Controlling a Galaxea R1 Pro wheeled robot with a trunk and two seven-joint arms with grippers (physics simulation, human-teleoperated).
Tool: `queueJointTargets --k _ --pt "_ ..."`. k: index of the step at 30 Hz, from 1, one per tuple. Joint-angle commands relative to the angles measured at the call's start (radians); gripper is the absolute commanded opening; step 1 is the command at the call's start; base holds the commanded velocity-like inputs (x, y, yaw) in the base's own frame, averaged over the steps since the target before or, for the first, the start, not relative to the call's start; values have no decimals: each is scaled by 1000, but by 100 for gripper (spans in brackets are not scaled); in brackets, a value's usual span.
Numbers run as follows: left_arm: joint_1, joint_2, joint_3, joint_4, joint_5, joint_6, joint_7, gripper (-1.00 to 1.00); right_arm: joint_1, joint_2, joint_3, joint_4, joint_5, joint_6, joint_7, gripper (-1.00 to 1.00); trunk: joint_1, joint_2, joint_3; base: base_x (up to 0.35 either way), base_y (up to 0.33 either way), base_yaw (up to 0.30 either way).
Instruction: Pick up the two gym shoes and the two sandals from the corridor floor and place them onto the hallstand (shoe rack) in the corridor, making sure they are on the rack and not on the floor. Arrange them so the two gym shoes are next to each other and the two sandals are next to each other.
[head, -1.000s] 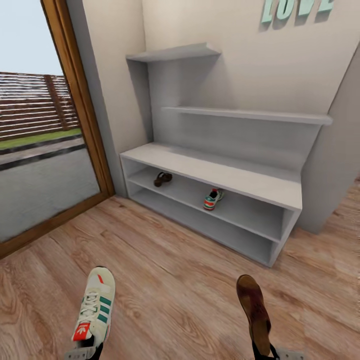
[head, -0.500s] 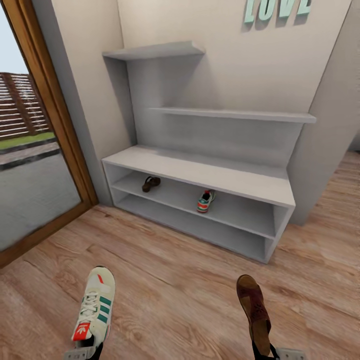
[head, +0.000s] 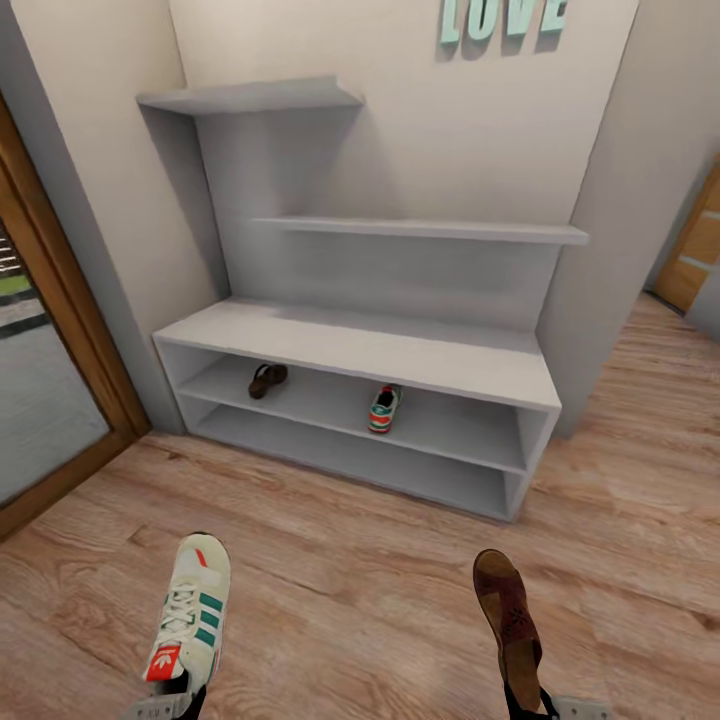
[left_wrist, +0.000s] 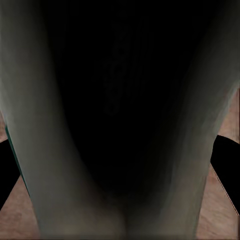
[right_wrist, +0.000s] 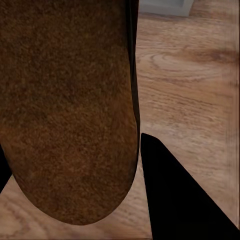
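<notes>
Cream gym shoe (head: 190, 625) gripped in left jaws, brown sandal (head: 510, 628) gripped in right jaws, both held forward, low.

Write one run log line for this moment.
left hand: holds gym shoe | right hand: holds sandal | hallstand: one sandal, one gym shoe on shelf, apart

Even, soft light fills the head view — faint shadows under the hallstand (head: 360, 345) shelves, verticals splaying toward the edges. Left wrist view dim and blurred — right wrist view soft, grainy.
</notes>
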Motion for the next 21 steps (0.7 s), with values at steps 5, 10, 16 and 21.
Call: queueJointTargets --k 5,10,16,21 --pt "-1 -1 8 0 -9 -4 -5 -100 -1 1 -9 1 6 -3 6 -100 0 0 -1 8 4 -270" --pt "0 -1 8 -1 -9 -4 -5 -100 -1 1 -9 1 6 -3 6 -100 0 0 -1 1 0 -270" --pt "-1 -1 8 0 -9 -3 -4 -100 -1 1 -9 1 7 -3 5 -100 0 0 -1 0 0 -270" --pt "-1 -1 9 0 -8 -3 -4 -100 -1 1 -9 2 7 -3 6 -100 0 0 -1 0 0 -270"
